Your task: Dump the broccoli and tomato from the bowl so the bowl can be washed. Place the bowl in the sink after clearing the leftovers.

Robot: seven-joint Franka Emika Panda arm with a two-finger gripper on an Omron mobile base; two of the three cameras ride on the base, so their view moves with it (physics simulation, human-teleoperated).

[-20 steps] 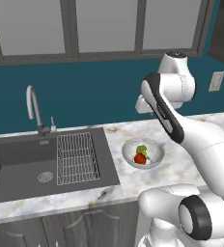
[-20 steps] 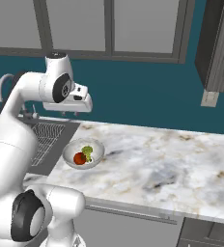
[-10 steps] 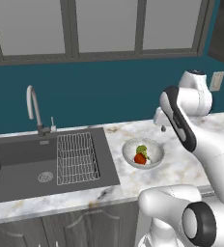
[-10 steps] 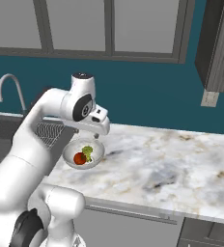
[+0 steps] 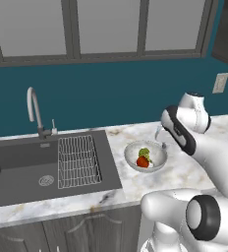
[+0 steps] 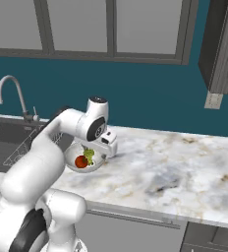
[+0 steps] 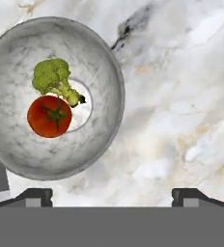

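The shallow white-grey speckled bowl [image 7: 53, 99] sits on the marbled tabletop [image 7: 181, 106], right of the dark grey sink [image 5: 47, 165]. Inside, the lumpy green broccoli [image 7: 53, 79] touches the glossy red tomato [image 7: 49, 116] at its 12 o'clock. The hand [image 7: 111, 195] hovers above, fingers spread wide, released.

You see a grey-white speckled bowl [image 7: 53, 99] at the upper left of the hand view, holding a yellow-green broccoli [image 7: 55, 79] and a glossy red tomato [image 7: 49, 116]. The counter [image 7: 181, 96] is white marble veined grey and tan; the sink [image 5: 22, 167] is dark grey.
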